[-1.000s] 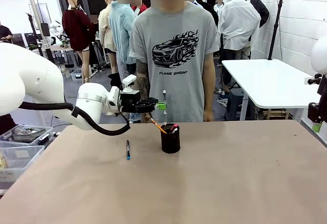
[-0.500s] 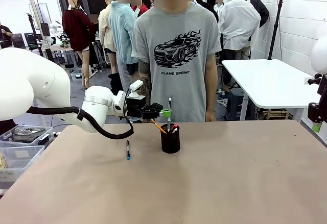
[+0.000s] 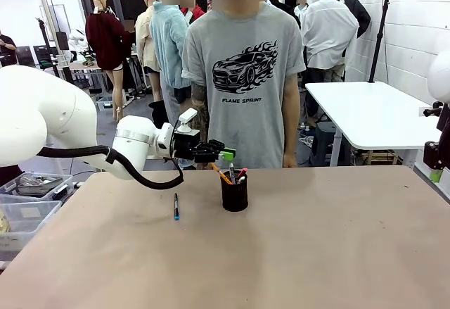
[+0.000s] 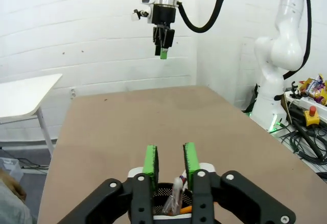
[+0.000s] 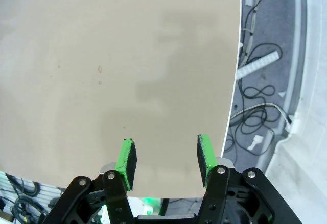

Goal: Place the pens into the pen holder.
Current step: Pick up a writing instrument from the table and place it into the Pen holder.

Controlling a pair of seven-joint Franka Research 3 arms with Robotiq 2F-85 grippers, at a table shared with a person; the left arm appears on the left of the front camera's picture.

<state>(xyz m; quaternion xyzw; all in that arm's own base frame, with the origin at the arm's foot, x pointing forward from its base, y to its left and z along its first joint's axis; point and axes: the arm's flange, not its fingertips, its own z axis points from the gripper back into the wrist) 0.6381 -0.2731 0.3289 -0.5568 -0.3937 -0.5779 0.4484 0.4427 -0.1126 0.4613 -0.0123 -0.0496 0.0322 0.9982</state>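
From the front, the left gripper point(image 3: 226, 155) hovers just above and left of the pen holder point(image 3: 234, 193), lined up so a pen would drop straight in. An orange pen point(image 3: 221, 175) and a red-tipped pen point(image 3: 241, 176) lean out of the holder. A blue-ended pen point(image 3: 176, 207) lies on the bench point(image 3: 316, 253) to the holder's left, not yet collected.

Down the left wrist, its jaws stand slightly apart, gripping nothing. What looks like a white pen point(image 4: 177, 193) stands in the holder beneath, half hidden.

The right gripper point(image 5: 165, 140), half open and empty, hangs over the bench edge, well clear of the holder.
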